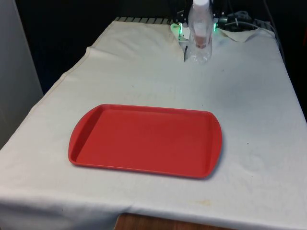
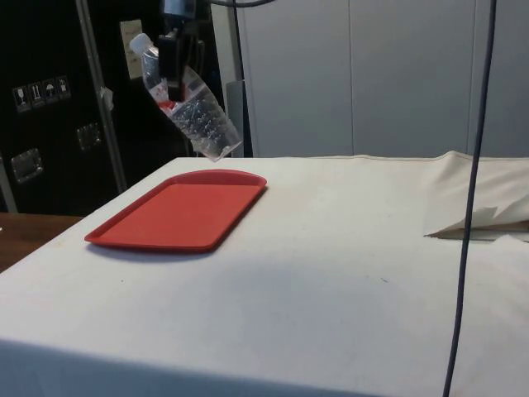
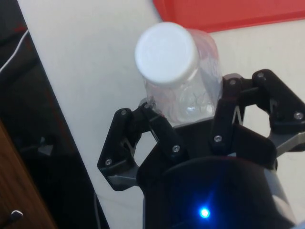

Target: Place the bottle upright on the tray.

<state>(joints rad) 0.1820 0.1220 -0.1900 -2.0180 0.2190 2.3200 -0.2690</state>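
Jaws clamp the clear, white-capped bottle (image 2: 192,106), tilted in the air beyond the red tray (image 2: 178,211); label unreadable.

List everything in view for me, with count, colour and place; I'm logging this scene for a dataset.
Bottle: one, clear plastic with a white cap and a red label, held tilted in the air above the table, beyond the tray's far side and not yet over it.
Tray: one, red, flat on the cloth, bare.
Cloth: one, white, covering the table, bunched at the far end.
Cable: one, dark, hanging in the side view's foreground.
Cabinets: dark, behind the table in the side view.
Gripper: one, black, jaws shut on the bottle below its cap.
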